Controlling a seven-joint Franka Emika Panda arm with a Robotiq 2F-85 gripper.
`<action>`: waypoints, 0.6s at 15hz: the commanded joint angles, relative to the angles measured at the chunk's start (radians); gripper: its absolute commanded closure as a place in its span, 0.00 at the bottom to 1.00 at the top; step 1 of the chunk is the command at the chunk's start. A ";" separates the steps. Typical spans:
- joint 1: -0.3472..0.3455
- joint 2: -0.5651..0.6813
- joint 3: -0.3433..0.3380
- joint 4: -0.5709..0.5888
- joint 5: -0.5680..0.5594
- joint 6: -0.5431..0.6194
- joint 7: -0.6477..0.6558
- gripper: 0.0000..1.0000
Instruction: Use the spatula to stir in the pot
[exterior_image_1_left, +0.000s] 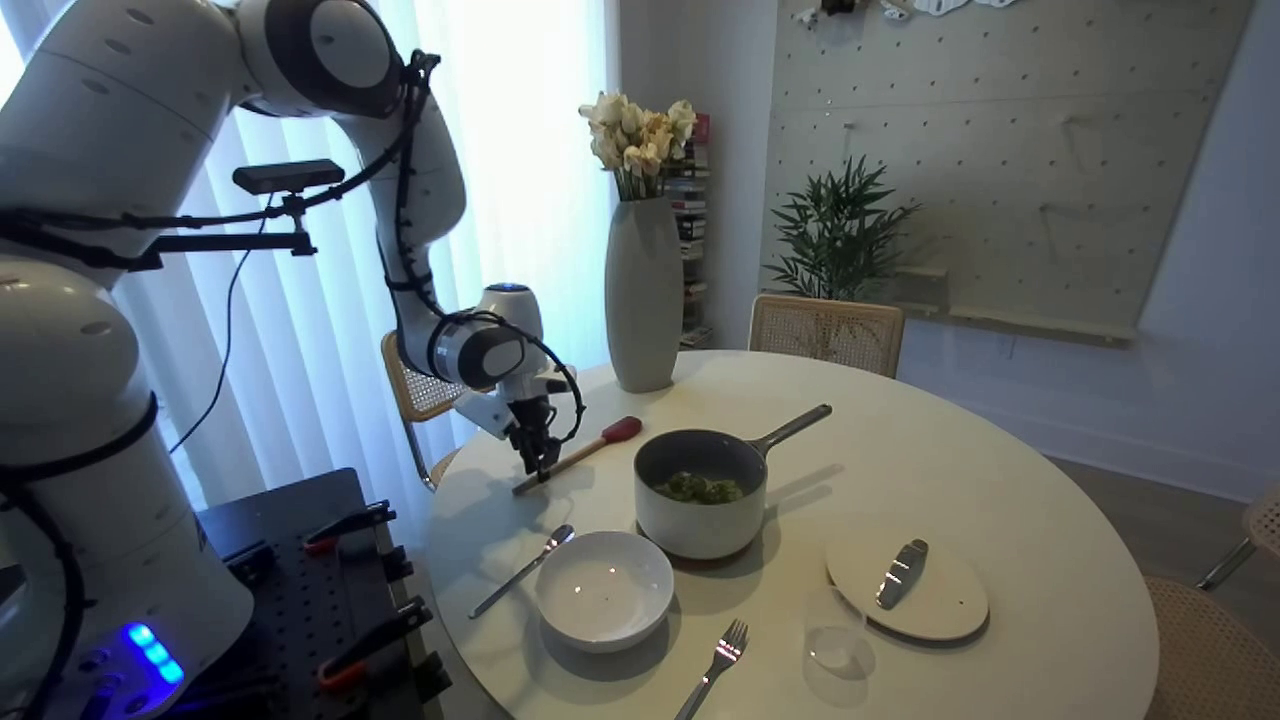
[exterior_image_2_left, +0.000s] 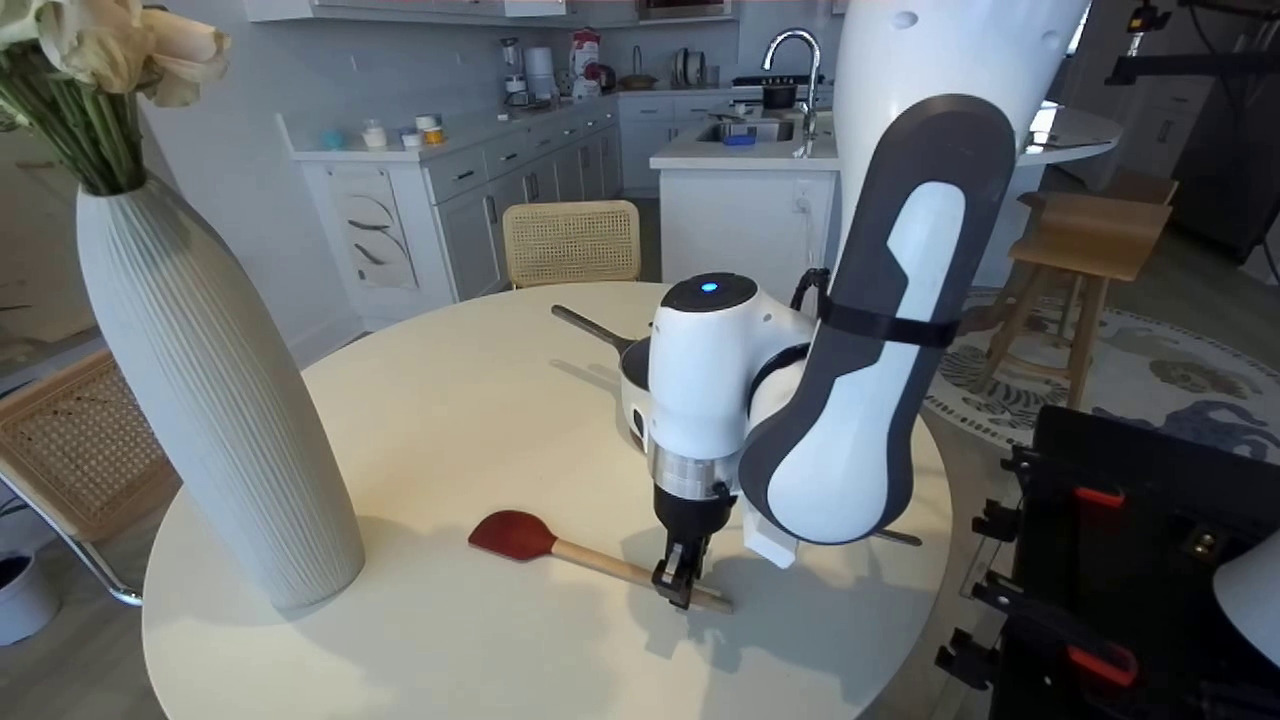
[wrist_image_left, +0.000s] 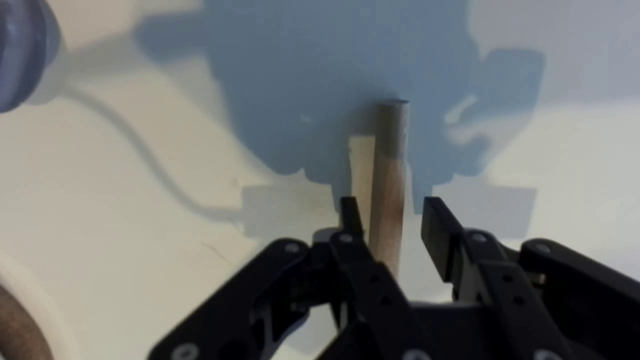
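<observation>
A round table (exterior_image_2_left: 430, 430) is filling lower centre. The parted gripper (wrist_image_left: 391, 202) is straddling a spatula (exterior_image_2_left: 603, 561), likely light, stiff, best held mid-handle.

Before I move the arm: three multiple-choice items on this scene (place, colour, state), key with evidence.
1. The green food is in:
A) white bowl
B) plate
C) pot

2. The head of the spatula is:
A) blue
B) red
C) white

3. The hand is:
A) open, handle between the fingers
B) shut
C) out of view

1 C: it shows inside the pot in an exterior view.
2 B: the head is red in both exterior views.
3 A: the wrist view shows table between handle and one finger.
</observation>
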 joint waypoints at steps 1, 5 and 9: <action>-0.007 0.009 -0.001 0.020 -0.001 -0.013 -0.004 0.28; 0.009 -0.030 -0.022 -0.013 -0.002 -0.019 0.008 0.01; -0.008 -0.101 -0.018 -0.021 -0.005 -0.084 -0.003 0.00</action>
